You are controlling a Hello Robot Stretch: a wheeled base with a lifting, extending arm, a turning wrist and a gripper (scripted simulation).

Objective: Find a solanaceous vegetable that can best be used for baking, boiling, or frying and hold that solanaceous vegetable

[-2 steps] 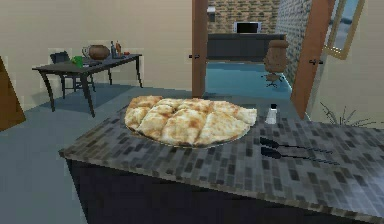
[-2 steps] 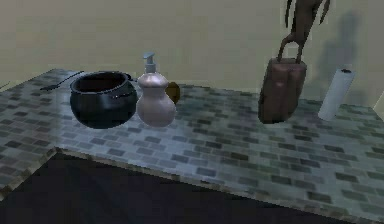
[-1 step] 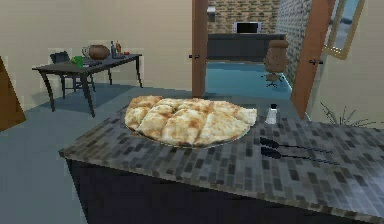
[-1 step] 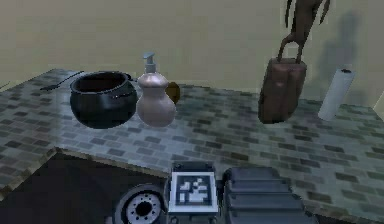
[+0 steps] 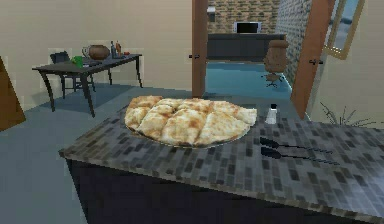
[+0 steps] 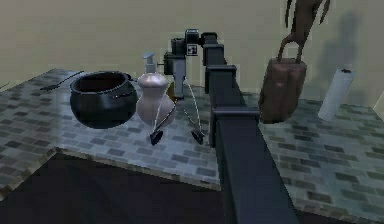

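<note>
Grey-tiled desk (image 6: 60, 130) is being reached across, the tool (image 6: 176, 62) being seen at one o'clock of the pink vase (image 6: 152, 95), where neither its hold nor any potato can be told, so slow, careful aligning is being advised before grasping.

bread (image 5: 190, 120) on counter (image 5: 150, 162) | shaker (image 5: 271, 115) right of bread | table (image 5: 100, 66) behind counter | pot (image 6: 102, 97) left of vase (image 6: 153, 95)

The counter (image 5: 150, 165) carries one flatbread (image 5: 190, 120), one shaker (image 5: 271, 115), two dark utensils (image 5: 267, 142), one black pot (image 6: 100, 97), one pale vase (image 6: 152, 95) and one white roll (image 6: 337, 95).
</note>
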